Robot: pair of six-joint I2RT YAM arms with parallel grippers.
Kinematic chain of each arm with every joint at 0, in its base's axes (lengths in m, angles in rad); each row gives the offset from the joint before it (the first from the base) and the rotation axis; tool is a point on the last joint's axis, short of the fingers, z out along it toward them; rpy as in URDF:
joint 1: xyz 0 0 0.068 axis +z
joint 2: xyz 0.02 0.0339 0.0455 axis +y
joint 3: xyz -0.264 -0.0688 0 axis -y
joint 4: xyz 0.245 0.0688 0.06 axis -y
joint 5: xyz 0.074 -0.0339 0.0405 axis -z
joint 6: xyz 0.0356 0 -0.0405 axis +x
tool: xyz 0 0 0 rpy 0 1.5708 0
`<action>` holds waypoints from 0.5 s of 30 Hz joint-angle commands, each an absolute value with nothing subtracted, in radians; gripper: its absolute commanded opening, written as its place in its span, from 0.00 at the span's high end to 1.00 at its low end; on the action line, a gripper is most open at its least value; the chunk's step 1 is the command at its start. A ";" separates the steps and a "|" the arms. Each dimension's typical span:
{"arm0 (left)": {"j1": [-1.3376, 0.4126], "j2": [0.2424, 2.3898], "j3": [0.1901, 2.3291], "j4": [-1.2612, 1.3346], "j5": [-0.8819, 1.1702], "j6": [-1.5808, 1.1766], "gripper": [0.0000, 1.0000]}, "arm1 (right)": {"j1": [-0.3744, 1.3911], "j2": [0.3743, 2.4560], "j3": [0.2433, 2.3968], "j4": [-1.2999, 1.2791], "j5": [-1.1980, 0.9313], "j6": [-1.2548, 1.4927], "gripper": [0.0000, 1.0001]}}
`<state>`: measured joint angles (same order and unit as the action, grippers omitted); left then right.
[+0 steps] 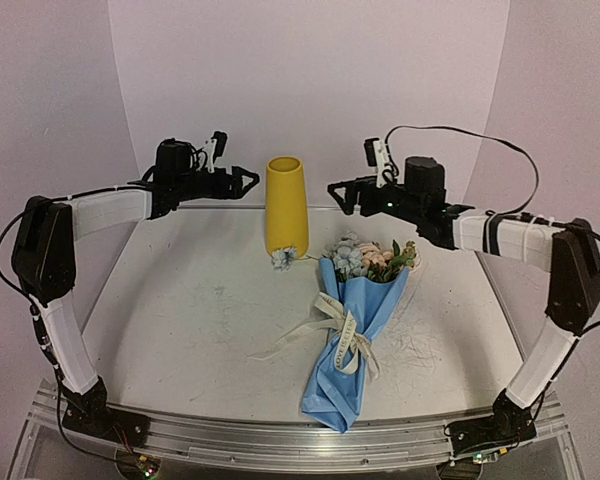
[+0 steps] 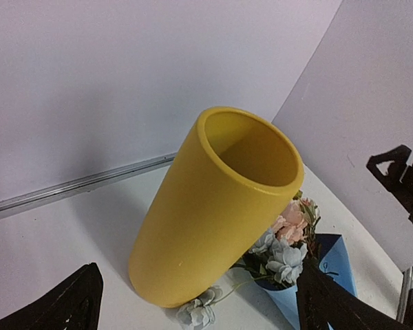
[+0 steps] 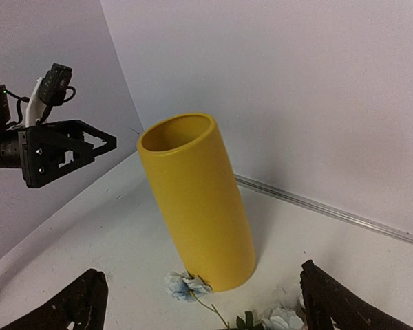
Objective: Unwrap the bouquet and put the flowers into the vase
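Top external view: bouquet [image 1: 352, 330] lies wrapped on the bench [image 1: 180, 300], bow tied, blooms near the foot of the upright vase [image 1: 286, 205], one loose blue flower [image 1: 283, 259] right at its base. Risks: tall vase likely tips if either arm swings inward; tugging the ribbon may drag the whole bundle into it. Both arms are raised with forearms level. Left gripper [image 1: 252, 181] and right gripper [image 1: 335, 195] flank the vase mouth, both wide open and empty.

1. I am counting one yellow vase [image 1: 286, 205].
2. I am counting one wrapped bouquet [image 1: 352, 330].
3. I am seeing one loose blue bloom [image 1: 283, 258].
4. I am running two grippers: left gripper [image 1: 252, 181], right gripper [image 1: 335, 197].
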<state>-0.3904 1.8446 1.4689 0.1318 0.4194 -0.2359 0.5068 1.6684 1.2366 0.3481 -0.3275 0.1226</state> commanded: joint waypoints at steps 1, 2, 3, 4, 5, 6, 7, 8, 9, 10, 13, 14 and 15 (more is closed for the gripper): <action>-0.354 1.832 1.462 0.189 0.596 -0.134 0.01 | 0.546 1.825 1.404 0.423 -0.328 0.041 0.02; -0.343 1.843 1.457 0.213 0.634 -0.128 0.01 | 0.548 1.847 1.427 0.434 -0.330 0.039 0.02; -0.336 1.853 1.443 0.250 0.670 -0.107 0.00 | 0.551 1.890 1.465 0.441 -0.351 0.023 0.02; -0.336 1.859 1.437 0.266 0.671 -0.099 0.00 | 0.553 1.912 1.484 0.443 -0.358 0.016 0.02; -0.333 1.869 1.434 0.278 0.666 -0.077 0.01 | 0.554 1.948 1.520 0.443 -0.360 0.010 0.02; -0.334 1.885 1.441 0.284 0.666 -0.045 0.00 | 0.555 1.994 1.567 0.443 -0.363 0.008 0.02; -0.332 1.901 1.451 0.289 0.650 -0.038 0.00 | 0.555 2.028 1.599 0.442 -0.351 0.009 0.02; -0.329 1.912 1.461 0.290 0.629 -0.044 0.00 | 0.556 2.047 1.623 0.438 -0.338 0.016 0.02; -0.317 1.937 1.482 0.298 0.618 -0.072 0.01 | 0.555 2.086 1.660 0.433 -0.330 0.027 0.02; -0.308 1.951 1.496 0.302 0.619 -0.095 0.01 | 0.555 2.092 1.673 0.433 -0.324 0.034 0.03; -0.281 2.001 1.533 0.334 0.596 -0.190 0.03 | 0.554 2.140 1.732 0.433 -0.259 0.090 0.13; -0.280 2.012 1.538 0.351 0.571 -0.209 0.05 | 0.556 2.154 1.750 0.433 -0.235 0.101 0.15; -0.279 2.023 1.545 0.360 0.562 -0.223 0.05 | 0.555 2.165 1.763 0.434 -0.222 0.115 0.18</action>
<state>-0.3016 1.9903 1.4822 0.2749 0.5999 -0.1455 0.5568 2.1399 1.6756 0.3935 -0.2996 0.0666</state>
